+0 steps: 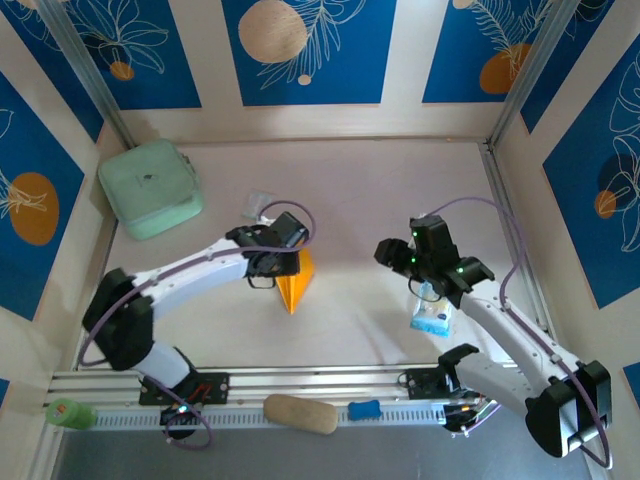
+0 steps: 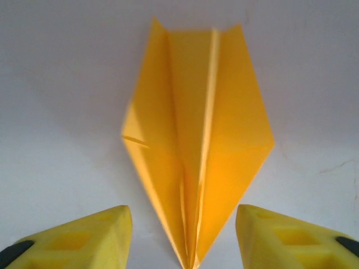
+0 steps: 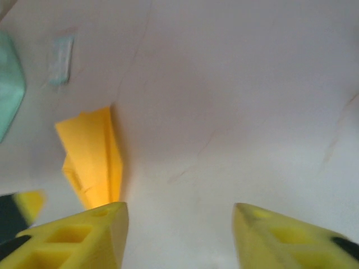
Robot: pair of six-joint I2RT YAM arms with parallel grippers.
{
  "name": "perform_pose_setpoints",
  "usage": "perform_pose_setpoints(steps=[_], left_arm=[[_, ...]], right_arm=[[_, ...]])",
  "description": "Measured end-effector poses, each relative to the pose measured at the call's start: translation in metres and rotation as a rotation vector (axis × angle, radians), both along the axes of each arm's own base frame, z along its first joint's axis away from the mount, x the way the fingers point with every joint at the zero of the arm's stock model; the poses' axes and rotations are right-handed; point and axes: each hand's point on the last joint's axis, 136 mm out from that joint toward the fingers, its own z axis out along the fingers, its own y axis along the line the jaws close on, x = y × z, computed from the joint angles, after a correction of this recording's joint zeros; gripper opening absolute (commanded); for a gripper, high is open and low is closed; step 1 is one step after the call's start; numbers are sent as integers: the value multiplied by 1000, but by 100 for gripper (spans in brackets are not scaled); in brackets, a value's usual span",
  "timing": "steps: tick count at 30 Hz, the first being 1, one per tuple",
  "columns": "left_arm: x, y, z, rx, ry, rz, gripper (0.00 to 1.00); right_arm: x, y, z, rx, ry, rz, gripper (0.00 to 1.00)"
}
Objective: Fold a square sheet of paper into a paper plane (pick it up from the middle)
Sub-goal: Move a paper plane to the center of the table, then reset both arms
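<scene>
Orange-yellow paper plane (image 2: 196, 151) lies loose just ahead of the left gripper (image 2: 182, 227), whose jaws stand parted and empty, as do those of the right gripper (image 3: 179, 224); a careless descent risks crushing its wings.

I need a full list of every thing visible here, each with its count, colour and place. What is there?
paper plane: one, orange-yellow, flat at the centre of the table
pouch: one, mint-green, far left corner
wrapper: one, clear, just beyond the plane
packet: one, blue-and-white, right of centre
lump: one, tan, near edge
small block: one, blue, right of the lump
green object: one, green, near left corner
left pincer: one, yellow, open astride the plane's point
right pincer: one, yellow, open above bare table
</scene>
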Motion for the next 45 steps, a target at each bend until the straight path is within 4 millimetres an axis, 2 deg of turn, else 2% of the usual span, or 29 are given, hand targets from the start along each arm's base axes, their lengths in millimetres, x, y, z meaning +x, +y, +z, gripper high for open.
perform_pose_setpoints(steps=[3, 6, 9, 11, 13, 15, 17, 19, 22, 25, 26, 27, 28, 29, 30, 31, 34, 38, 45], left_arm=[[11, 35, 23, 24, -120, 35, 70], [30, 93, 29, 97, -209, 133, 81], [44, 145, 18, 202, -239, 214, 84], [52, 179, 9, 256, -250, 271, 85], [60, 204, 3, 282, -261, 318, 85], [69, 223, -2, 302, -279, 351, 86], [78, 238, -9, 328, -308, 359, 88], [85, 243, -17, 346, -346, 328, 88], [92, 235, -34, 352, -418, 238, 89], [97, 229, -53, 365, -469, 165, 91], [100, 225, -58, 362, -490, 140, 91], [102, 223, -60, 359, -502, 125, 91], [103, 221, -62, 349, -515, 107, 91], [105, 218, -60, 334, -544, 91, 98], [106, 215, -57, 323, -581, 78, 100], [108, 213, -53, 310, -633, 70, 100], [102, 213, -59, 292, -644, 57, 100], [109, 215, -48, 281, -695, 69, 100], [113, 204, -41, 250, -727, 15, 100]], right_arm=[[20, -29, 13, -168, -114, -58, 65], [42, -55, 5, -350, -179, -84, 67], [63, -79, -30, -499, -153, -92, 67], [73, -91, -62, -562, -115, -74, 67], [79, -96, -86, -582, -109, -42, 67], [83, -96, -99, -577, -143, -9, 67], [89, -96, -104, -563, -196, 25, 66], [97, -91, -98, -539, -283, 66, 67], [107, -92, -88, -496, -411, 72, 67], [112, -109, -99, -464, -417, 29, 72], [114, -114, -101, -464, -412, 12, 94], [116, -117, -99, -462, -422, -5, 99], [117, -116, -98, -460, -428, -8, 99], [119, -114, -94, -460, -444, -8, 99], [121, -114, -90, -461, -460, -13, 99], [122, -112, -88, -460, -471, -15, 99], [123, -111, -85, -458, -483, -19, 99], [123, -112, -84, -464, -483, -26, 99], [123, -113, -84, -466, -483, -29, 99]])
